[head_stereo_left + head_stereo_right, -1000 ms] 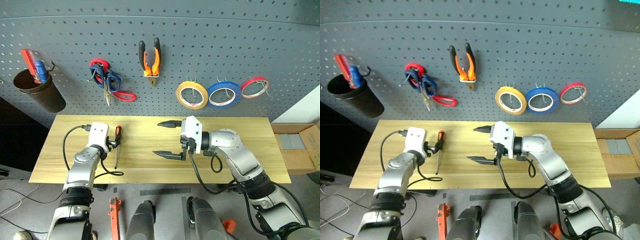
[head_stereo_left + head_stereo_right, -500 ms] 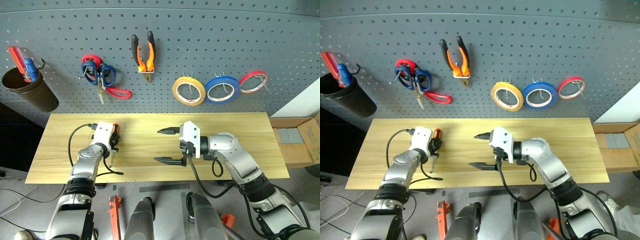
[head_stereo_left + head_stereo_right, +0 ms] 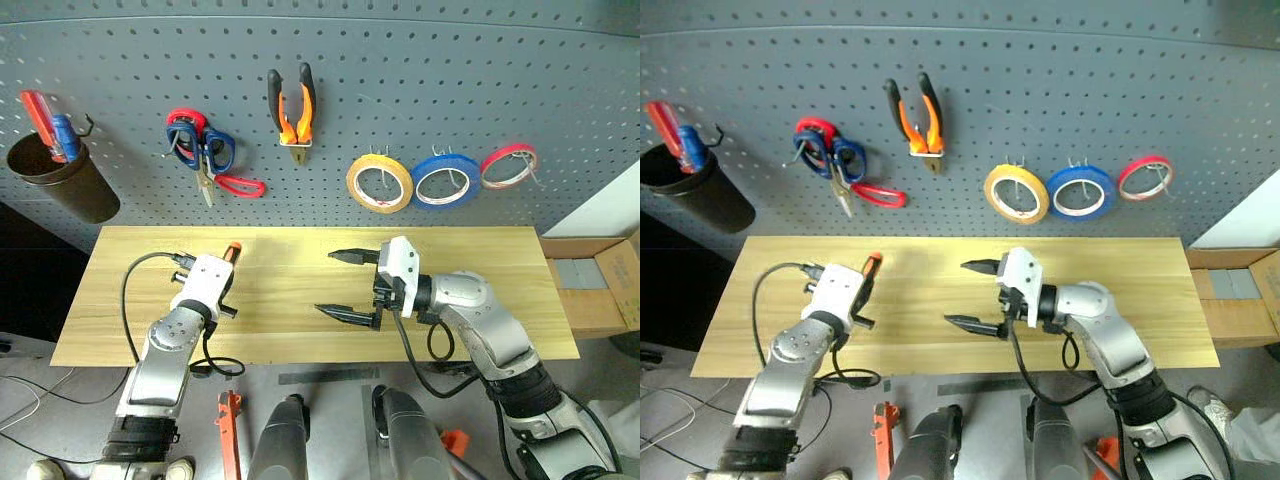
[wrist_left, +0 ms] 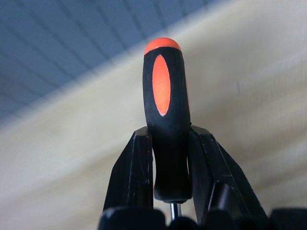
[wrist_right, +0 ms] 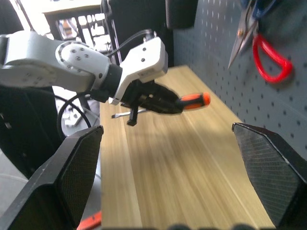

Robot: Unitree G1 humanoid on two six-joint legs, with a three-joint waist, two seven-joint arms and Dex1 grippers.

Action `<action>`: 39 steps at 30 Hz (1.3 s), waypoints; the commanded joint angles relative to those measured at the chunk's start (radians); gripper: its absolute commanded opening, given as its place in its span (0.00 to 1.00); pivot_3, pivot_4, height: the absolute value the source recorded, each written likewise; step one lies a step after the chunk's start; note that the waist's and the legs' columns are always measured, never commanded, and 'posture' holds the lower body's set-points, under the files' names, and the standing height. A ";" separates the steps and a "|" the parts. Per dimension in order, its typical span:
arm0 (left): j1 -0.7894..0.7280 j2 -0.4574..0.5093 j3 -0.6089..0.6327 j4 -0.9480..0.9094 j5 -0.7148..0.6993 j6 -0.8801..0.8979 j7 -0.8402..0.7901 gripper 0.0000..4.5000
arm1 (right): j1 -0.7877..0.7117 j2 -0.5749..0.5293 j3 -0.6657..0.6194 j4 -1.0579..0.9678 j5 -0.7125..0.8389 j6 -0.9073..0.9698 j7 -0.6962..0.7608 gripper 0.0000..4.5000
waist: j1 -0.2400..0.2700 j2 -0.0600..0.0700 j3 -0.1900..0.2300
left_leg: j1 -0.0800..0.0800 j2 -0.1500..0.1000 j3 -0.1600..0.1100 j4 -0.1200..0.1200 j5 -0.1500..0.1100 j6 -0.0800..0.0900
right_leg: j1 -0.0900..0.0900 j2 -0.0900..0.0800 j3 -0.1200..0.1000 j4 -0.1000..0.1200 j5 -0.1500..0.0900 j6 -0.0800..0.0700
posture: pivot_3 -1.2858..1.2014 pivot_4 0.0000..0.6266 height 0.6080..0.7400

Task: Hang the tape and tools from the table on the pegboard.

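Left gripper [image 4: 167, 158] clamps the screwdriver [image 4: 165, 115] by its handle, apparently clear of the table [image 3: 300, 340]; right gripper [image 3: 350, 285] hovers mid-table, jaws wide, empty.

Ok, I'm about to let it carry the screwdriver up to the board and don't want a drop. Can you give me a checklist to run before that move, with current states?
1. Left gripper shut on the small black-and-orange-handled screwdriver: ok.
2. Screwdriver lifted off the light wood plank table: ok, seen in the right wrist view.
3. Grip sits on the handle, not the shaft: ok.
4. Right gripper open, holding nothing, apart from the left: ok.
5. Free metal hook on the dark grey pegboard within reach: cannot tell.
6. Orange-and-black pliers, blue-handled scissors and yellowish-tan tape roll already hanging: ok.
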 commanded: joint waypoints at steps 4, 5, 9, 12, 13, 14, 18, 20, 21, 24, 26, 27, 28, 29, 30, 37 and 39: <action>0.023 0.024 0.126 -0.317 0.136 0.005 0.124 0.15 | -0.036 0.081 -0.097 -0.128 0.137 0.073 -0.099 1.00 | 0.014 -0.002 -0.031 | 0.000 0.000 0.002 0.000 0.000 -0.001 | 0.000 0.001 0.000 0.000 0.000 0.000 | 0.58 0.25 1.00; 0.017 0.028 0.146 -0.331 0.145 -0.015 0.140 0.15 | -0.051 0.095 -0.099 -0.128 0.138 0.073 -0.115 1.00 | 0.018 -0.001 -0.042 | 0.001 0.000 0.002 -0.001 0.000 -0.001 | 0.000 0.001 0.000 0.000 0.000 0.000 | 0.58 0.24 1.00; -0.114 0.069 0.206 -0.316 0.163 -0.100 0.188 0.15 | -0.130 0.166 -0.107 -0.097 0.140 0.059 -0.173 1.00 | 0.041 -0.004 -0.064 | 0.001 0.000 0.003 -0.001 0.001 -0.002 | 0.001 0.002 -0.001 0.000 0.000 0.000 | 0.58 0.21 1.00; -0.296 0.113 0.231 -0.190 0.140 -0.125 0.212 0.15 | -0.199 0.223 -0.119 -0.047 0.135 0.044 -0.213 1.00 | 0.056 -0.007 -0.078 | 0.002 0.000 0.001 -0.001 0.003 -0.005 | 0.004 0.003 -0.004 0.000 0.001 -0.002 | 0.58 0.20 1.00; -0.372 0.137 0.231 -0.112 0.129 -0.144 0.211 0.15 | -0.224 0.243 -0.119 -0.021 0.128 0.035 -0.224 1.00 | 0.058 -0.007 -0.083 | 0.002 0.000 0.001 -0.001 0.003 -0.005 | 0.004 0.004 -0.005 0.000 0.002 -0.002 | 0.58 0.20 1.00; -0.428 0.154 0.229 -0.046 0.121 -0.164 0.210 0.15 | -0.243 0.260 -0.119 -0.001 0.122 0.029 -0.233 1.00 | 0.062 -0.008 -0.088 | 0.002 0.000 0.001 0.000 0.003 -0.005 | 0.004 0.004 -0.005 0.000 0.002 -0.002 | 0.58 0.20 1.00; -0.651 0.197 0.227 0.290 0.069 -0.278 0.224 0.15 | -0.329 0.329 -0.123 0.093 0.094 -0.016 -0.279 1.00 | 0.059 -0.008 -0.101 | 0.005 0.001 0.001 0.000 0.003 -0.005 | 0.006 0.006 -0.004 0.000 0.003 -0.002 | 0.58 0.20 1.00; -0.746 0.198 0.230 0.421 0.050 -0.332 0.253 0.15 | -0.357 0.354 -0.119 0.141 0.070 -0.048 -0.303 1.00 | 0.053 -0.009 -0.102 | 0.005 0.001 0.001 0.000 0.004 -0.006 | 0.006 0.006 -0.004 0.001 0.003 -0.002 | 0.57 0.21 1.00; -0.782 0.202 0.228 0.472 0.046 -0.357 0.264 0.15 | -0.366 0.362 -0.115 0.160 0.058 -0.064 -0.311 1.00 | 0.051 -0.009 -0.102 | 0.005 0.001 0.001 -0.001 0.004 -0.006 | 0.005 0.006 -0.004 0.000 0.003 -0.002 | 0.57 0.22 1.00; -0.853 0.213 0.213 0.619 0.042 -0.432 0.288 0.15 | -0.377 0.381 -0.103 0.199 0.027 -0.103 -0.325 1.00 | 0.047 -0.009 -0.103 | 0.003 0.001 0.002 0.000 0.004 -0.006 | 0.002 0.006 -0.004 0.001 0.003 -0.003 | 0.57 0.24 1.00; -0.870 0.215 0.208 0.701 0.035 -0.466 0.294 0.15 | -0.373 0.389 -0.096 0.211 0.011 -0.120 -0.333 1.00 | 0.044 -0.009 -0.103 | 0.003 0.000 0.003 -0.001 0.004 -0.006 | 0.001 0.006 -0.003 0.001 0.003 -0.003 | 0.57 0.26 1.00; -0.864 0.214 0.213 0.726 0.029 -0.475 0.298 0.15 | -0.365 0.388 -0.091 0.211 0.005 -0.120 -0.333 1.00 | 0.043 -0.009 -0.102 | 0.003 0.000 0.003 -0.001 0.004 -0.006 | 0.001 0.006 -0.003 0.001 0.003 -0.003 | 0.57 0.27 1.00; -0.853 0.213 0.218 0.748 0.022 -0.481 0.303 0.15 | -0.354 0.385 -0.083 0.211 -0.003 -0.120 -0.330 1.00 | 0.041 -0.009 -0.102 | 0.003 0.000 0.003 -0.002 0.004 -0.006 | 0.000 0.006 -0.003 0.001 0.003 -0.003 | 0.57 0.28 1.00; -0.842 0.211 0.223 0.760 0.016 -0.486 0.308 0.15 | -0.343 0.380 -0.075 0.207 -0.009 -0.116 -0.326 1.00 | 0.038 -0.009 -0.102 | 0.003 0.000 0.004 -0.002 0.004 -0.006 | 0.000 0.006 -0.002 0.001 0.003 -0.003 | 0.57 0.29 1.00; -0.836 0.212 0.225 0.770 0.010 -0.492 0.311 0.15 | -0.336 0.378 -0.071 0.204 -0.013 -0.113 -0.323 1.00 | 0.037 -0.009 -0.102 | 0.003 0.001 0.003 -0.002 0.004 -0.006 | 0.000 0.006 -0.002 0.002 0.003 -0.003 | 0.57 0.29 1.00; -0.678 0.210 0.258 0.702 -0.030 -0.473 0.338 0.15 | -0.255 0.328 0.012 0.186 -0.069 -0.099 -0.286 1.00 | 0.034 -0.008 -0.101 | 0.003 0.001 0.003 0.000 0.003 -0.005 | 0.000 0.006 -0.003 0.003 0.003 -0.003 | 0.57 0.33 1.00; -0.615 0.197 0.280 0.649 -0.047 -0.446 0.354 0.15 | -0.241 0.321 0.025 0.177 -0.072 -0.090 -0.281 1.00 | 0.026 -0.008 -0.101 | 0.004 0.001 0.003 -0.001 0.003 -0.005 | 0.000 0.006 -0.002 0.004 0.003 -0.003 | 0.57 0.34 1.00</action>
